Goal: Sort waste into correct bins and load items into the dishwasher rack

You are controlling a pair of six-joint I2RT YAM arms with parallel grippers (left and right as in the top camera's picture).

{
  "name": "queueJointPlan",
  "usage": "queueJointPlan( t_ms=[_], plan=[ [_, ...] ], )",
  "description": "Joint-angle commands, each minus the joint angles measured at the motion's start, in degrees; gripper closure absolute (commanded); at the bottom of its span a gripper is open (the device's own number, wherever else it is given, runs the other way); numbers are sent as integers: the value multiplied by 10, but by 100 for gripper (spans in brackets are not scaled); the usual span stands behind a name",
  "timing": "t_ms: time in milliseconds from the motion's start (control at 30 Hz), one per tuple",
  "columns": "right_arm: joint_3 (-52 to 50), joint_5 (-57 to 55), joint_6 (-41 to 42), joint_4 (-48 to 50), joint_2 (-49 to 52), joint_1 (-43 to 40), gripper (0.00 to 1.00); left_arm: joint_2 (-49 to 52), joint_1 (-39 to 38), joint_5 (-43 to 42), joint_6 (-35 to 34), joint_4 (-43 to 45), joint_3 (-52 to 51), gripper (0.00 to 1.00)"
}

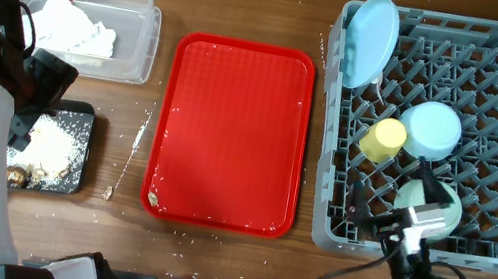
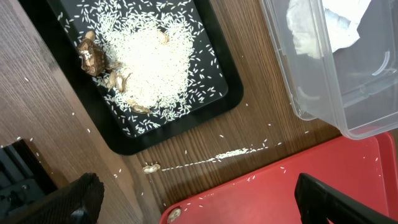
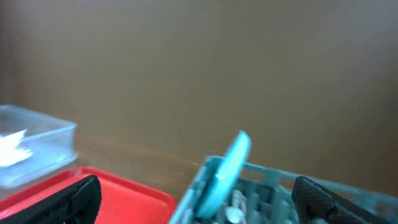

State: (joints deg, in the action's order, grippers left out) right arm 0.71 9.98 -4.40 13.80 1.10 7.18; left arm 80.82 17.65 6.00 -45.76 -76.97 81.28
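Overhead: rice (image 1: 51, 142) is lying on the black tray (image 1: 83, 114).
Left gripper (image 2: 208, 198): hanging wide open, empty, just past that tray's corner.
Right gripper (image 3: 205, 196): hanging wide open, empty, facing the blue plate (image 3: 224, 168).

Clear glossy box (image 1: 142, 28), probably plastic; matt black tray (image 2: 208, 40).

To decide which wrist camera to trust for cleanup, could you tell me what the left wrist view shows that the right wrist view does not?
Only the left wrist view shows the black tray holding rice and brown scraps, plus a line of rice spilled on the table. Only the right wrist view shows the blue plate standing on edge in the grey rack, blurred. Both show the red tray and the clear box with white paper in it.
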Motion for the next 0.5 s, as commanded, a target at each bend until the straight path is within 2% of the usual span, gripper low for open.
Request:
queueJointPlan(
  t_ms=[0, 200, 267, 467],
  plan=[
    [-4, -50, 65, -26, -9, -35, 0, -1, 3, 6, 5, 0, 6, 0],
    [-4, -91, 63, -138, -9, -52, 0, -1, 3, 6, 5, 0, 6, 0],
    [-4, -90, 13, -136, -9, -52, 0, -1, 3, 6, 5, 0, 6, 0],
    [-4, -87, 8, -136, -8, -52, 0, -1, 3, 6, 5, 0, 6, 0]
  ],
)
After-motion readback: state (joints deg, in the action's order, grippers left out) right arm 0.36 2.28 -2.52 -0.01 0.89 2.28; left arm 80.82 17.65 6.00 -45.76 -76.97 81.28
